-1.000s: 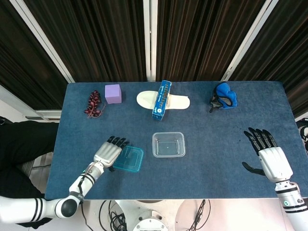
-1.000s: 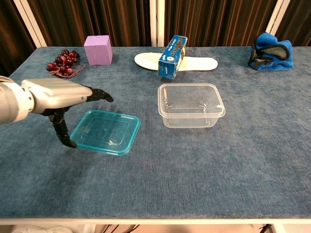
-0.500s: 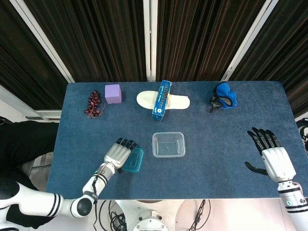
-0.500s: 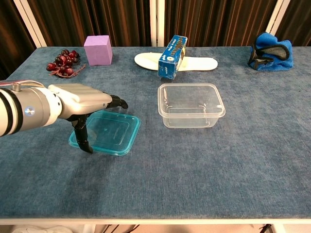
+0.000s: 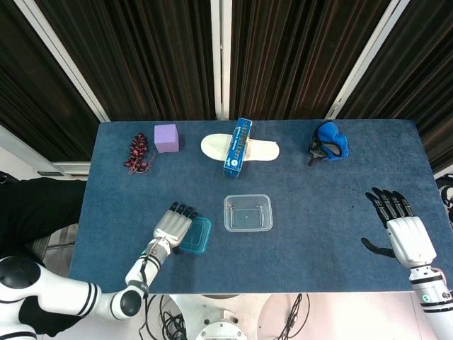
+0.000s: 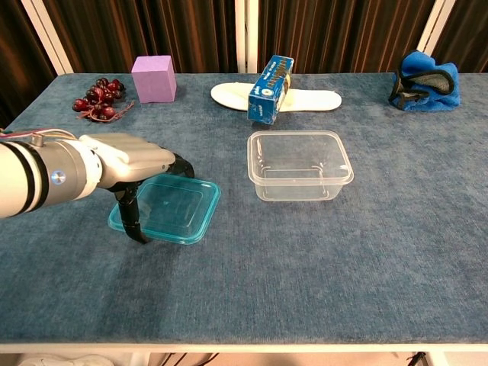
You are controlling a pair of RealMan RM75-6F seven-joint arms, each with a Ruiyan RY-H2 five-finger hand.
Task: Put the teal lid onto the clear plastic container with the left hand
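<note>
On the counter (image 6: 320, 259), near its front-left part, the lid (image 6: 177, 212) lies flat with its left side hidden under the left hand (image 6: 131, 164). From the chest the thumb shows reaching down at the lid's near-left edge and the fingers (image 6: 181, 165) curve over the far edge; whether they actually clamp the lid cannot be told (the head view covers the contact with the back of the hand (image 5: 172, 227)). Only the right part of the lid (image 5: 199, 236) shows from above.

Right of the lid, apart from it, stands the container (image 6: 299, 164), uncovered; from above it sits mid-counter (image 5: 248, 213).

At the far edge a blue box (image 6: 270, 89) leans across a white insole (image 6: 316, 100); its printing is too small to read in either view. Left of these are a purple cube (image 6: 154, 78) and dark grapes (image 6: 97, 100), and at the far right a blue cloth (image 6: 427, 81) with a dark strap.

The right hand (image 5: 402, 230) appears only in the head view, at the counter's right edge, palm down, fingers spread and holding nothing; the chest view leaves it out entirely. Its forearm is cropped at the corner.
</note>
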